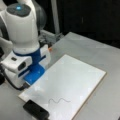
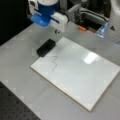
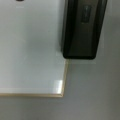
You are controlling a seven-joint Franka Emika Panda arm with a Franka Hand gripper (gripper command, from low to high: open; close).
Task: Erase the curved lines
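The thin dark wavy curve lines lie unerased on the white rectangular board, near the black block eraser on the grey counter. The end effector hovers above, finger spread indiscernible; a misjudged descent could nudge the eraser away.

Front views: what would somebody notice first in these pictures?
The big white and blue arm stands out first, at a front view's upper left, over the corner of the white board. Next comes the squiggle of curve lines, still unerased, near the board's bottom edge. Beside it lies a black eraser at the board's corner. The gripper shows in both front views.
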